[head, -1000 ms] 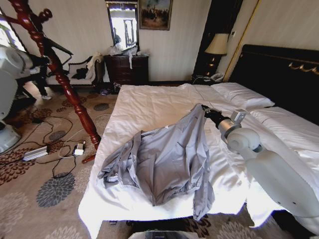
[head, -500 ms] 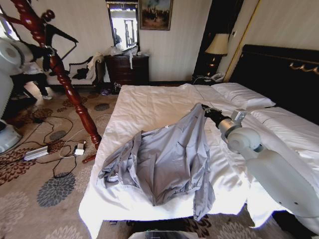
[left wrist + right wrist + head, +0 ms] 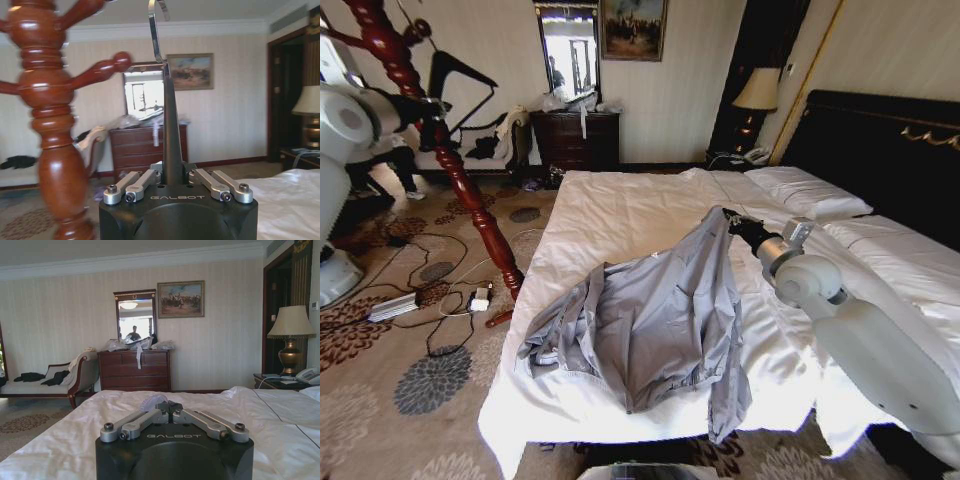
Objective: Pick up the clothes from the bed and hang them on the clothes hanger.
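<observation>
Right gripper [image 3: 730, 222]: I read its fingers as closed on the top edge of the clothes [image 3: 655, 320], out over the middle of the bed [image 3: 620, 205]. From the right wrist view, the linkage bars are drawn in toward the centre and a small fold of pale fabric [image 3: 152, 401] sits pinched at the tips.

Left gripper [image 3: 428, 108]: I see it raised at the far left of the head view, beside the turned wooden coat stand [image 3: 460, 180]. From the left wrist view, its fingers are shut on the black neck of the clothes hanger [image 3: 171, 145], which stands upright from the palm, its silver hook [image 3: 155, 27] curving at the top. The hanger's black triangle [image 3: 460, 85] juts up and to the right of the gripper in the head view, close to the stand's post.

Clothes: one blue-grey garment, lying crumpled on the white sheet near the foot of the bed. One corner is lifted into a peak at the right gripper; a lower hem trails over the mattress edge.

Bed: white sheets, white pillows [image 3: 805, 190], black headboard [image 3: 880, 150] on the right.

Surroundings: patterned carpet with cables on the floor to the left; dresser [image 3: 575, 138] and mirror against the far wall; lamp [image 3: 755, 90] by the headboard.
</observation>
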Available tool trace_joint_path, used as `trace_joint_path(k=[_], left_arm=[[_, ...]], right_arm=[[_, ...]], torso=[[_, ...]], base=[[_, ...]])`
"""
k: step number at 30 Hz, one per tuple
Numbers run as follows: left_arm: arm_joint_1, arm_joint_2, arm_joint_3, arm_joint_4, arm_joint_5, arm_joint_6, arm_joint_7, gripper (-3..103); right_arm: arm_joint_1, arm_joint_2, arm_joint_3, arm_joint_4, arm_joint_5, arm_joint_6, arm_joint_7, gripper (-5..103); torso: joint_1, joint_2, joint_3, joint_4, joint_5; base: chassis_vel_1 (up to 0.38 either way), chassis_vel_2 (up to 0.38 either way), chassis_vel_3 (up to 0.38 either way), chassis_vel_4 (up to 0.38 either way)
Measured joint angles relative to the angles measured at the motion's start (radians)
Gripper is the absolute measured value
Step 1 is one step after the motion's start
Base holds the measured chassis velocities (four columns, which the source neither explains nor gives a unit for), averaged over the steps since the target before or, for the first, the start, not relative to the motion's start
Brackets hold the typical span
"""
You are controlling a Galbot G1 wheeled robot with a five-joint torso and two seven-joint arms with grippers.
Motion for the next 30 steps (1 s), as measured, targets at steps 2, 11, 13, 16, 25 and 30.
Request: trace_joint_path(k=[2, 11, 13, 16, 25, 30], left_arm=[[0.030, 0.013, -0.006, -0.048, -0.008, -0.019, 0.024, 18], [0.326, 0.118, -0.175, -0.242, -0.012, -0.122, 0.140, 18], [0.355, 0.137, -0.183, -0.268, -0.015, -0.139, 0.156, 18], [0.415, 0.177, -0.186, -0.338, -0.049, -0.163, 0.195, 18], [0.526, 0.194, -0.205, -0.507, -0.112, -0.178, 0.222, 18], [0.585, 0.217, -0.213, -0.598, -0.143, -0.192, 0.241, 18]], right_arm=[[-0.007, 0.000, 0.003, 0.000, -0.003, 0.000, -0.001, 0], [-0.032, -0.006, 0.016, -0.002, -0.017, 0.000, -0.010, 0], [-0.040, -0.008, 0.022, -0.002, -0.020, 0.000, -0.013, 0], [-0.093, -0.023, 0.057, 0.008, -0.031, 0.000, -0.018, 0], [-0.184, -0.053, 0.134, 0.024, -0.050, 0.004, -0.025, 0], [-0.206, -0.060, 0.158, 0.024, -0.057, 0.007, -0.033, 0]], torso=[[0.000, 0.000, 0.000, 0.0000, 0.0000], [0.000, 0.000, 0.000, 0.0009, -0.0010], [0.000, 0.000, 0.000, 0.0007, -0.0006], [0.000, 0.000, 0.000, 0.0011, 0.0002], [0.000, 0.000, 0.000, 0.0007, 0.0001], [0.000, 0.000, 0.000, 0.0001, 0.0001]], base=[[0.000, 0.000, 0.000, 0.000], [0.000, 0.000, 0.000, 0.000], [0.000, 0.000, 0.000, 0.000], [0.000, 0.000, 0.000, 0.000], [0.000, 0.000, 0.000, 0.000], [0.000, 0.000, 0.000, 0.000]])
